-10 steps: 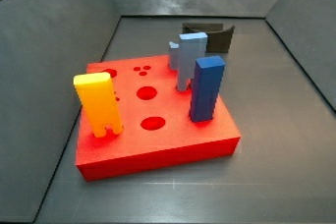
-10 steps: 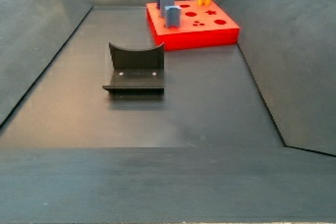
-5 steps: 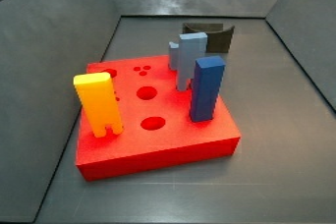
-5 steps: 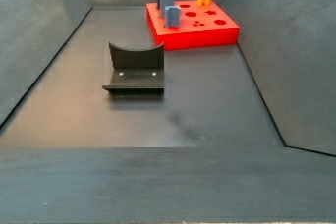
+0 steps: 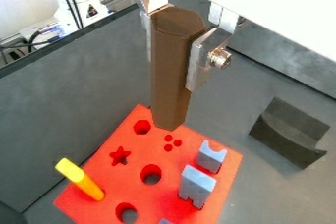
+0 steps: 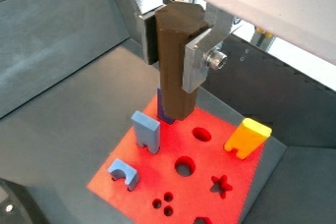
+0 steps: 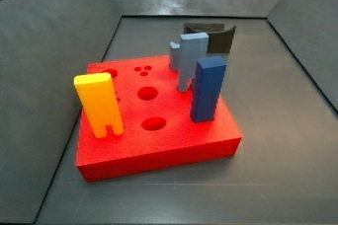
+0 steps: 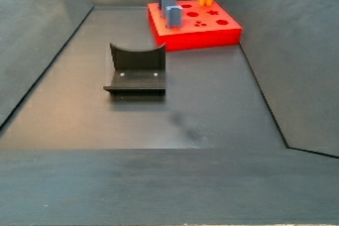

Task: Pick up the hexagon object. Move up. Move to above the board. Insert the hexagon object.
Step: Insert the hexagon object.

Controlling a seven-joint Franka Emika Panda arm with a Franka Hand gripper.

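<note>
Both wrist views show the board (image 5: 151,164), the biggest thing here, lying flat and red below me with its round and shaped holes facing up. On it stand a yellow peg (image 5: 77,179), a blue peg (image 6: 144,132) and two grey-blue pegs (image 5: 211,155); the side views show the same board (image 7: 152,140) with those pegs, and none of me above it, so I judge I am well clear of its top. The fixture (image 8: 137,71) sits apart on the grey floor.

My gripper (image 5: 178,41) is clamped on the hexagon object (image 5: 172,66), silver plates pressed to its upper flanks. So the pick-up and the lift look done, and I seem to hang over the board; what remains is to line up and push the peg in.

The hexagon object (image 6: 178,61) hangs upright, its long axis vertical, its free lower end pointing down at the red face. Which hole lies exactly beneath that tip I cannot tell.
</note>
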